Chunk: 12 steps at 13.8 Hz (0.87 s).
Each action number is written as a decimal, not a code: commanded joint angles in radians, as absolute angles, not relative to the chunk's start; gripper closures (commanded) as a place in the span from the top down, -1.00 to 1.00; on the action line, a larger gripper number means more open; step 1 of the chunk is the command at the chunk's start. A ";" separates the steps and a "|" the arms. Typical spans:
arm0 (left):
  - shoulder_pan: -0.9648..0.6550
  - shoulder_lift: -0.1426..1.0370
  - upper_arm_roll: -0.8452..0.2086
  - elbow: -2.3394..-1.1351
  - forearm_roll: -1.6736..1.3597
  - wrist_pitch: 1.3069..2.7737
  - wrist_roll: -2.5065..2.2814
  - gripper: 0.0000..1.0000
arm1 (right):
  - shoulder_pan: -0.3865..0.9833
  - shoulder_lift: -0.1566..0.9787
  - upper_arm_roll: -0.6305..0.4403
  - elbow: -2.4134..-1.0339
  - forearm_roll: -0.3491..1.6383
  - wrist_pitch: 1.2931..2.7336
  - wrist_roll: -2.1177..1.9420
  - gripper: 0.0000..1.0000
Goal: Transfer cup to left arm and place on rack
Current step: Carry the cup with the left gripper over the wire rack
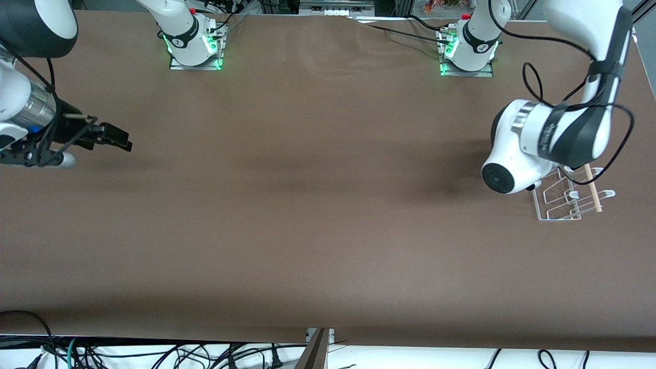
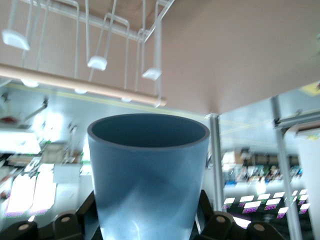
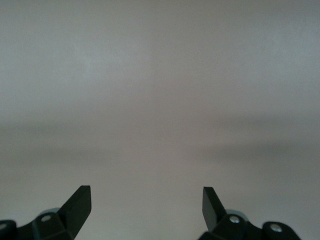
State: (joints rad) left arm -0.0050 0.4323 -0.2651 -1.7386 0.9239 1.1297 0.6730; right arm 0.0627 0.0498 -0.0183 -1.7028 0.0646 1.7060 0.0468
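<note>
In the left wrist view the light-blue cup (image 2: 148,170) sits between the black fingers (image 2: 90,212) of my left gripper (image 2: 148,217), which is shut on it. The cup's open mouth points at the white wire rack (image 2: 107,65) and its wooden dowel (image 2: 75,82), a short way off. In the front view the left arm's wrist (image 1: 517,154) hangs over the rack (image 1: 569,202) and hides the hand and the cup. My right gripper (image 1: 120,141) is open and empty at the right arm's end of the table; its view shows bare table between the fingertips (image 3: 80,202).
The brown table (image 1: 318,205) fills the front view. The two arm bases (image 1: 192,41) (image 1: 469,48) stand along its top edge. The rack stands near the table edge at the left arm's end. Cables lie below the table's near edge.
</note>
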 commanded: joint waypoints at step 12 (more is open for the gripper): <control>-0.020 0.475 -0.273 -2.083 1.347 1.204 0.415 -0.58 | 0.060 0.008 -0.012 -1.718 -0.034 1.670 0.017 0.97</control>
State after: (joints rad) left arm -0.0140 0.4676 -0.2740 -2.0378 1.2988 1.2012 0.4895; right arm 0.0653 0.0260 -0.0146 -1.7136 -0.0270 1.6677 0.0102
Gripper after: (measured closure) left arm 0.216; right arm 0.013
